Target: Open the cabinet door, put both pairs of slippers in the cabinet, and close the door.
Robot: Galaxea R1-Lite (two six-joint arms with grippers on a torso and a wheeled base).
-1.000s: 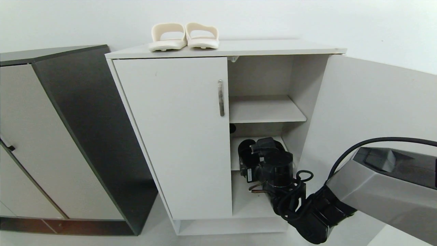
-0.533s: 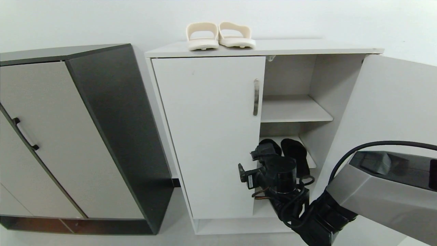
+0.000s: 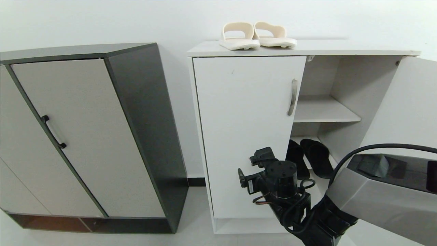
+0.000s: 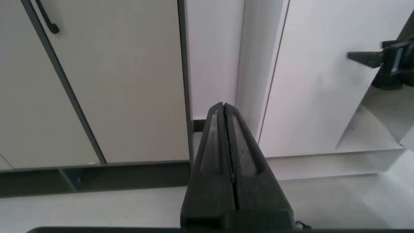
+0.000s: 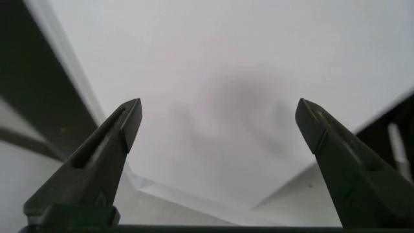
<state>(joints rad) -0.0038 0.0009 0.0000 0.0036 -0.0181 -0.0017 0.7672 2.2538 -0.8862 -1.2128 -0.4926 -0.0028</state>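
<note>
A pair of cream slippers lies on top of the white cabinet. Its left door is closed and its right door stands wide open. A pair of black slippers lies on the lower shelf inside. My right gripper hangs low in front of the closed left door, open, with nothing between its fingers. My left gripper is shut and empty, facing the gap between the white cabinet and the dark one.
A dark cabinet with a grey door and a black handle stands left of the white one. The upper shelf holds nothing. The closed door has a metal handle. Pale floor lies in front.
The head camera has swung left, so the whole scene sits further right. My right gripper has come out of the open compartment to the front of the closed door; the black slippers stay on the shelf.
</note>
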